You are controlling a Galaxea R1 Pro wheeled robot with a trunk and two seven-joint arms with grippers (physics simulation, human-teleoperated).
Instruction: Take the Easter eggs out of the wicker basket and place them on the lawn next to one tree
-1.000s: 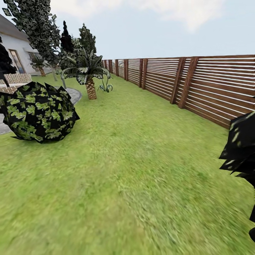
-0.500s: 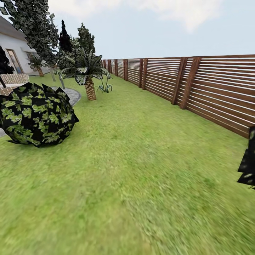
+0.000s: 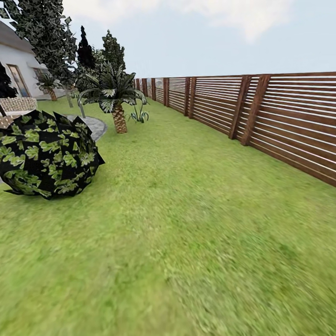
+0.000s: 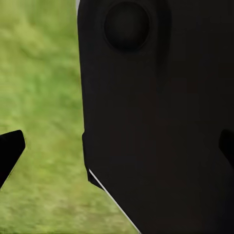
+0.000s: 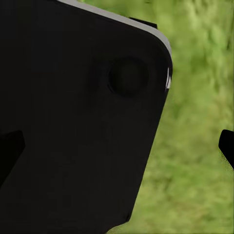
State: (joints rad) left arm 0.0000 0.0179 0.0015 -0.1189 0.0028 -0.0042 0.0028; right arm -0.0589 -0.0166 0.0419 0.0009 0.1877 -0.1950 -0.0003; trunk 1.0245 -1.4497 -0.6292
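Looking left to right: round angular-leaved bush [image 3: 46, 154], rough-trunked palm [image 3: 115, 100], short blurry lawn [image 3: 186, 233], brown slatted fence [image 3: 280, 121]. My left gripper [image 4: 117, 151] and right gripper [image 5: 117, 151] are hanging spread wide over grass, gripping nothing.

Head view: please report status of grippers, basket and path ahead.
Both grippers apart, nothing held. Basket and eggs not sighted; lawn ahead. Round bush at left, fence along right, palm further on.

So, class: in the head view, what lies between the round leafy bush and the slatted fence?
Bare lawn separates the bush from the fence in the head view.
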